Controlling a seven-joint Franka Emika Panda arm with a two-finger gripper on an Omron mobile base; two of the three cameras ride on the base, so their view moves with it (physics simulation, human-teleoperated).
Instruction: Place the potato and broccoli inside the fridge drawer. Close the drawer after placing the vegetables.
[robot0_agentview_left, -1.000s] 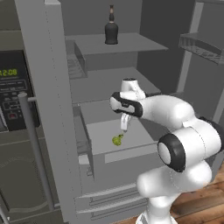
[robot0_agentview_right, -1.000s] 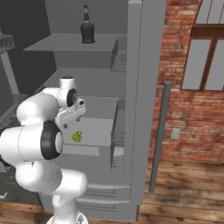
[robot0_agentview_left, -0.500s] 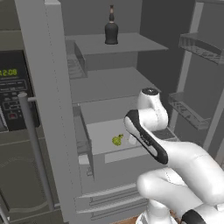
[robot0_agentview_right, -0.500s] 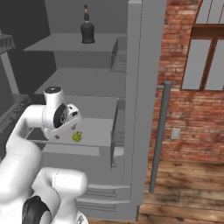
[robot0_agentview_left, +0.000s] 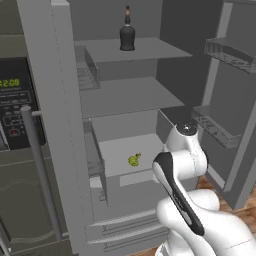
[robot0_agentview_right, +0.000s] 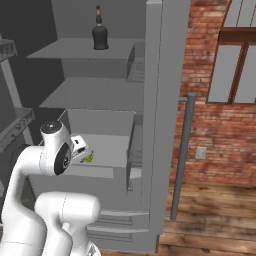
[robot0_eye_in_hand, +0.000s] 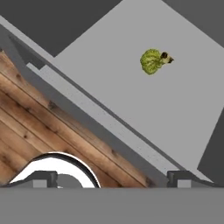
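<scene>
Fridge drawer (robot0_eye_in_hand: 131, 100): smooth matt grey. Broccoli (robot0_eye_in_hand: 152, 61): bumpy, dull green. Floor (robot0_eye_in_hand: 52, 127): grained wood planks.

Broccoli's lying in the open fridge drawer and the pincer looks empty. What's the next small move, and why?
Probably pull the arm back clear of the fridge drawer and go for the potato. The broccoli already lies loose on the drawer floor, the pincer is open and holds nothing, and no potato lies beside the broccoli. The drawer is pulled out, so closing should likely wait until both vegetables are in.
</scene>
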